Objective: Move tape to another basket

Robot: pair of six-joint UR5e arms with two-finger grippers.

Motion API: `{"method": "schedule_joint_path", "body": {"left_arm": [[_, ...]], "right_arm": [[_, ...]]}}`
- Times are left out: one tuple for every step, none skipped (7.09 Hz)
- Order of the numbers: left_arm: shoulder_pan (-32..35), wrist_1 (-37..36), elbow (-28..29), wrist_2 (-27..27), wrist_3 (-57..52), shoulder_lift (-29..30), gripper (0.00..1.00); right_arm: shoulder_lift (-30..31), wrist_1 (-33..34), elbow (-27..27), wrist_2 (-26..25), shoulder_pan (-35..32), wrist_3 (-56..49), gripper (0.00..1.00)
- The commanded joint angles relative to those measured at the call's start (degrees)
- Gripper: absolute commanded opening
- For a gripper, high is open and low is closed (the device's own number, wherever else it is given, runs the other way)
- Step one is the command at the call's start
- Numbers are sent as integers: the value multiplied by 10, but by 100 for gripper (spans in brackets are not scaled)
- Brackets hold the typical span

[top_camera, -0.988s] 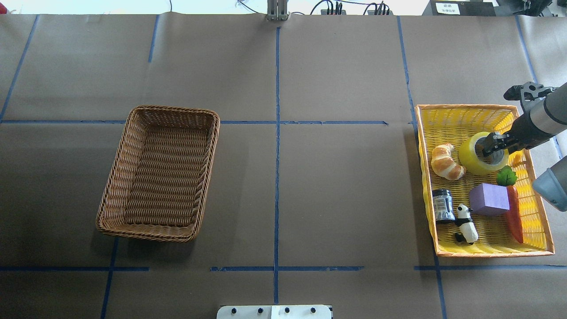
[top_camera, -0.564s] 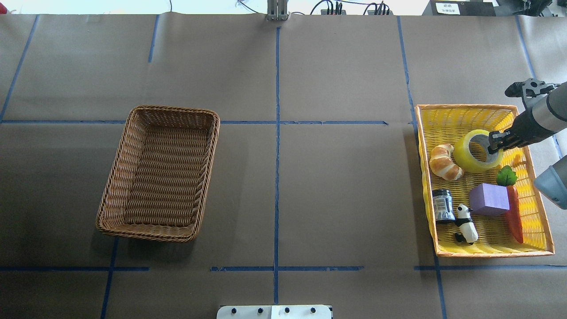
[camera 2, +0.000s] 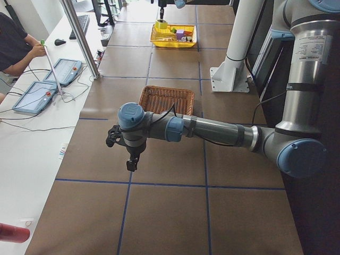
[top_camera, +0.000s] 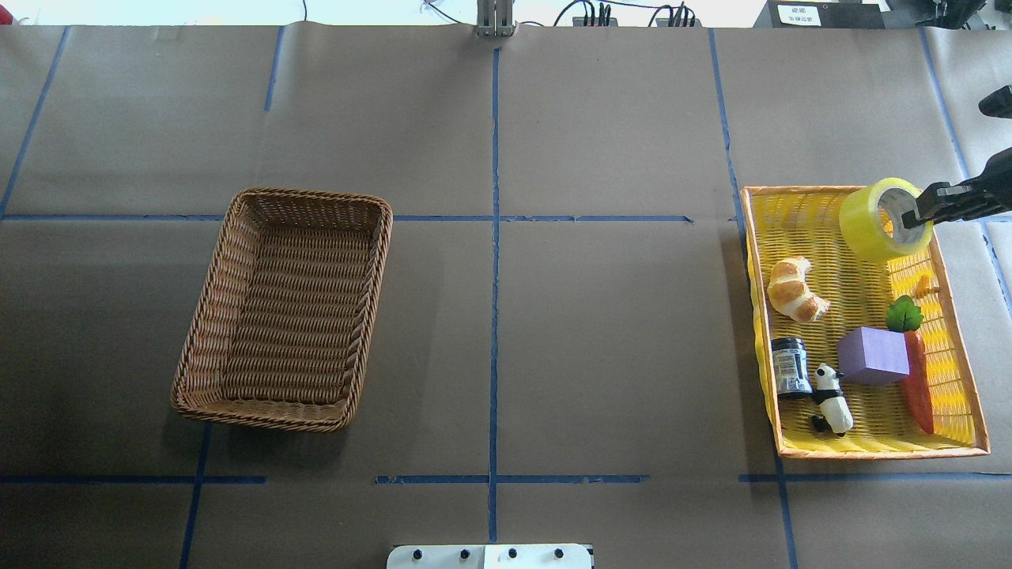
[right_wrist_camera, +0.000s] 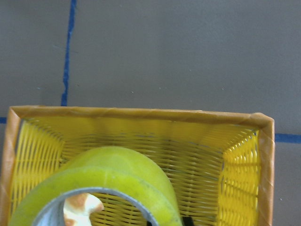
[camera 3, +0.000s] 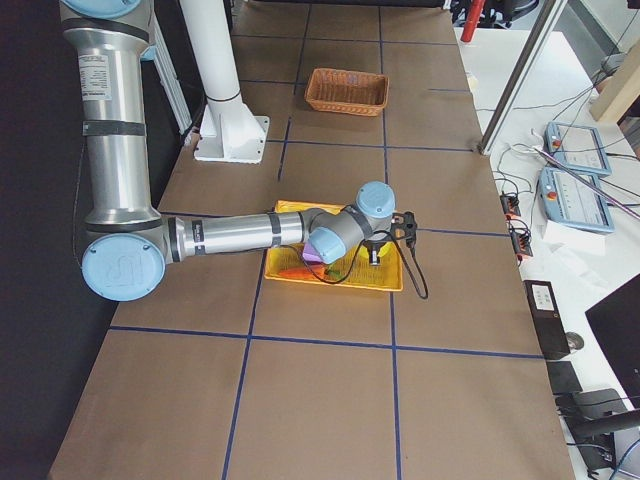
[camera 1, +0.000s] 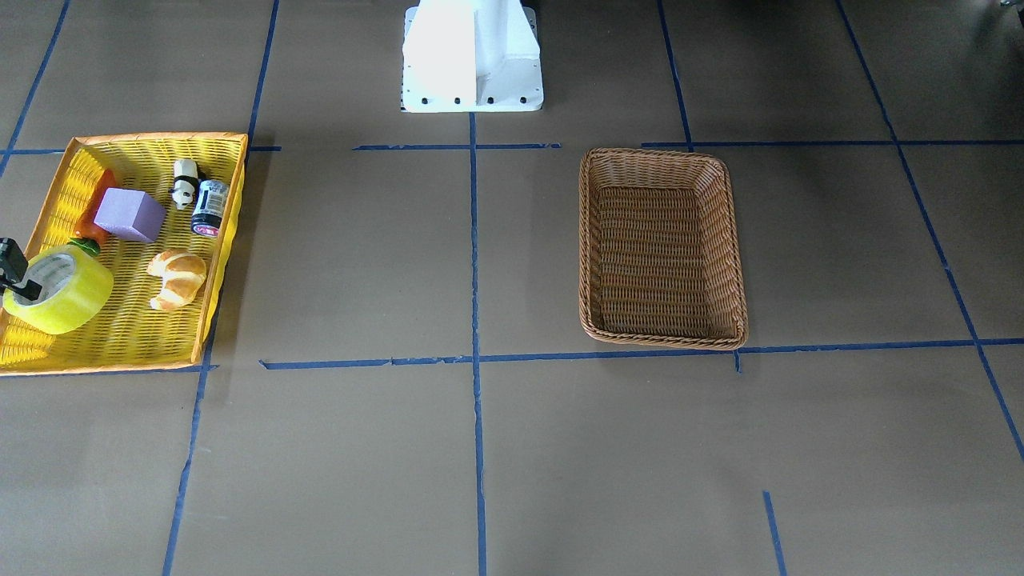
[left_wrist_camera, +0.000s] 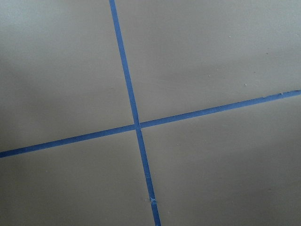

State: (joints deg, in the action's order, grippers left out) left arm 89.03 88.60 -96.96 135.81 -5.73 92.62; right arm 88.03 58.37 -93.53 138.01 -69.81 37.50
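The right hand (top_camera: 921, 212) is closed on the tape (top_camera: 872, 221), pinching the wall of the roll with 1 jaw inside the white-grey core and 1 outside. The roll hangs tilted on edge, its open core turned toward the hand. It sits over the far right corner of the yellow basket (top_camera: 822, 190) and appears clear of the basket floor. In the wrist view the croissant (top_camera: 794, 288) shows through the core, lower down.

The purple block (top_camera: 874, 356), carrot (top_camera: 919, 387), panda (top_camera: 832, 399) and jar (top_camera: 789, 365) lie nearer the robot in that basket, out of the way.

The wicker basket (top_camera: 202, 316) stands well apart, across the desk on the robot's left. Its long axis runs roughly away from the robot, slightly skewed. So the carry is probably a long sideways sweep leftward, high enough to pass both rims.

The left hand (camera 2: 130, 162) hovers over bare desk beyond the wicker basket. Whether it is wide or narrow, I cannot tell.
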Motion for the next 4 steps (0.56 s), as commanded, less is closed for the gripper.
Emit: {"method": "schedule_joint_path", "body": {"left_arm": [[0,3,-4,1,-2,-1,100],[-1,3,-9,1,-1,3,100],[-9,4,-10,2,0,5,100],[-33,5,-10,2,12,14,100]], "right_arm": [[-35,-19,-30,13,-6,85,0],[-65,-19,-46,12,1,160,1],[-98,-29,-69,4,39,250,1],[-127,-64,-73,-52,85,332,1]]}}
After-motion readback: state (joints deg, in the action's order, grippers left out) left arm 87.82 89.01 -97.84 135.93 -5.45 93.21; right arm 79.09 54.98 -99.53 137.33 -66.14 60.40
